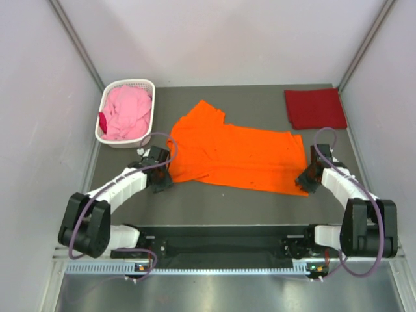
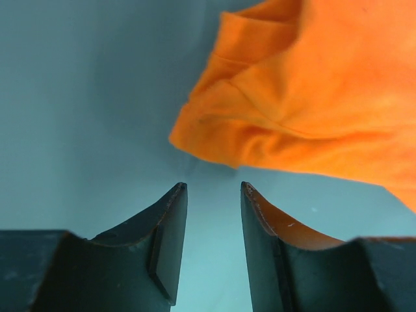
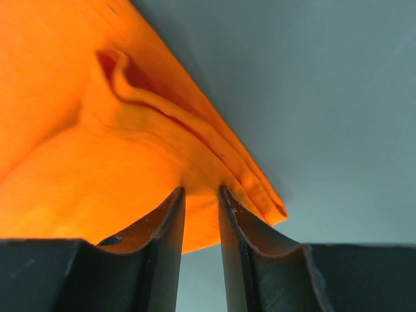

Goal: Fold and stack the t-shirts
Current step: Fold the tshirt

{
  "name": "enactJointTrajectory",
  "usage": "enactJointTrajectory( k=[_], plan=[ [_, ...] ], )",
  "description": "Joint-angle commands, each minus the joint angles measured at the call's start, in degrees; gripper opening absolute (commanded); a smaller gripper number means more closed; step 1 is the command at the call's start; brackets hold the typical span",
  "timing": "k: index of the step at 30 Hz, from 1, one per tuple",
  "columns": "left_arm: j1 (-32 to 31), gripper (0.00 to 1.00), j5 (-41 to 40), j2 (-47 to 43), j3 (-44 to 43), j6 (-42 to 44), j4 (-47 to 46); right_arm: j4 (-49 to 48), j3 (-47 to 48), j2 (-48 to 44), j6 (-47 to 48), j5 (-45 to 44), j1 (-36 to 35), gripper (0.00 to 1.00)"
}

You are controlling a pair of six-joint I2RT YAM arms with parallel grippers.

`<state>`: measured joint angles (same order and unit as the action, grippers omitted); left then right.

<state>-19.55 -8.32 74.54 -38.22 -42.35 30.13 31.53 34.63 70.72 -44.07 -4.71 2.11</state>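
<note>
Near edge, left: left fingers (image 2: 174,211) well apart, holding nothing, bare bench (image 1: 227,201) visible in the gap. Tips just short of a bunched corner of the orange shirt (image 1: 234,153), no contact. Judged to be placed there to take that corner for a fold.

Near edge, right: right fingers (image 3: 172,211) set to a narrow gap, tips at the shirt's opposite corner, beside a doubled hem and a raised crease. Pinched on cloth or merely over it: cannot tell. Judged to be stationed opposite the left for a lift of both ends together.

Mid-bench: orange shirt lies spread crosswise between both arms, mostly flat, one sleeve pointing away, left end rumpled. Already folded in half lengthwise.

Far left: white lattice basket (image 1: 130,82) with the pink shirt (image 1: 127,110) crumpled inside, apparently awaiting its turn.

Far right: red shirt (image 1: 315,108) folded to a neat rectangle, well apart from the rest. Judged to be the base of the stack.

Brands, labels, writing: none legible on cloth, basket or arms.
</note>
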Motion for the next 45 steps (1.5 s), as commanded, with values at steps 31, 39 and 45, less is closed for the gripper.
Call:
enactJointTrajectory(
  k=[31, 39, 45],
  plan=[
    [3.5, 0.42, -5.8, 13.1, -26.6, 13.8, -1.0, -14.9, 20.5, 1.2, 20.2, 4.4, -27.9, 0.42],
    [5.0, 0.39, 1.6, 24.6, -32.7, 17.0, -1.0, -22.6, 39.6, 28.1, 29.0, 14.4, -40.0, 0.45],
    [7.0, 0.37, 5.5, 28.4, -32.7, 18.0, -3.9, -23.6, 47.8, 39.7, 32.6, 20.1, -41.7, 0.47]
  ],
)
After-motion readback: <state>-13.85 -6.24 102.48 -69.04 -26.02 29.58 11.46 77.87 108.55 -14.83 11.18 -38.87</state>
